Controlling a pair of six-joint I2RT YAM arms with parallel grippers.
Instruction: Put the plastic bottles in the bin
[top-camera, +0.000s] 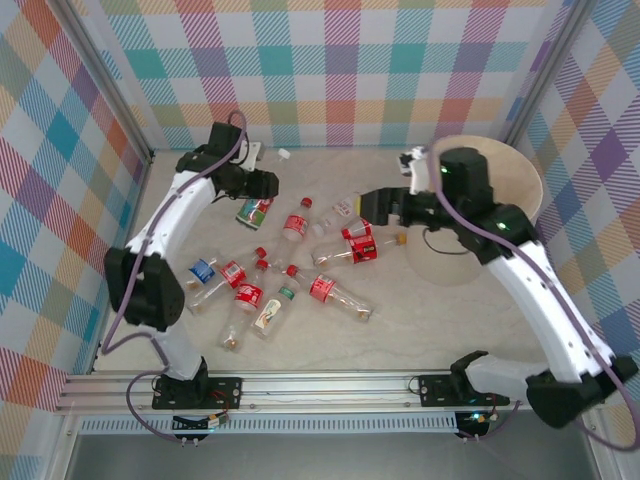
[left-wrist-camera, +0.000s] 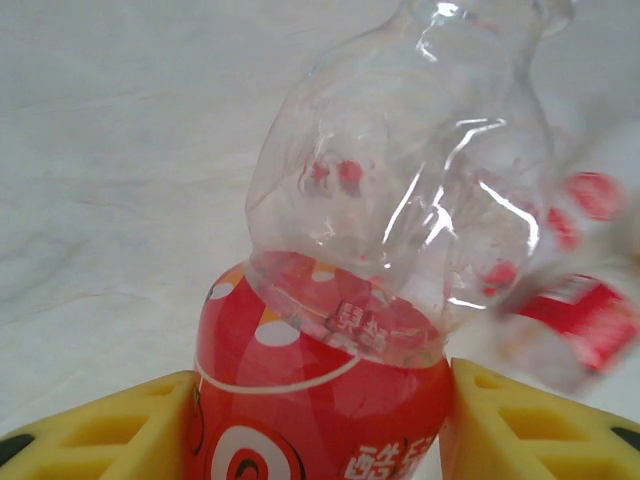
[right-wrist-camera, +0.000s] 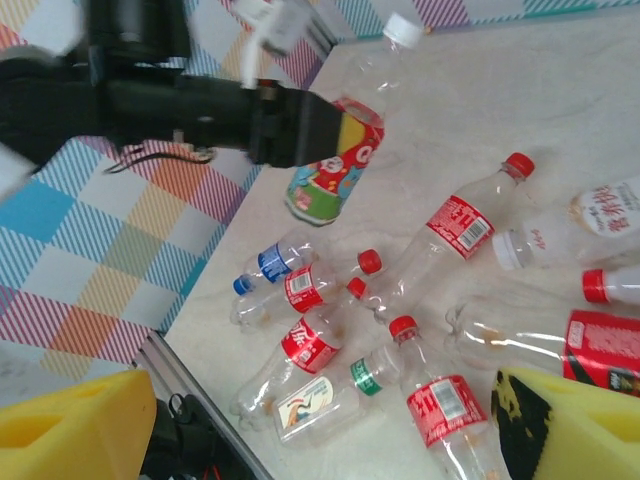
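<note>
My left gripper (left-wrist-camera: 320, 425) is shut on a clear plastic bottle (left-wrist-camera: 400, 200) with a red and green label, its yellow pads (left-wrist-camera: 100, 430) pressing both sides of the label. That bottle (right-wrist-camera: 335, 165) hangs tilted above the table near the far left. Several more plastic bottles lie on the table: a red-labelled one (top-camera: 297, 222), a blue-labelled one (top-camera: 203, 270) and a white-labelled one (right-wrist-camera: 330, 395). My right gripper (right-wrist-camera: 320, 430) stands open above them with nothing between its fingers (right-wrist-camera: 575, 425). The bin (top-camera: 522, 170) stands at the far right, partly behind the right arm.
A white cap (top-camera: 284, 153) sits on the neck of the bottle in my left gripper. Checked walls close in the table on three sides. A metal rail (top-camera: 320, 385) runs along the near edge. Bare tabletop shows at the near right, in front of the bin.
</note>
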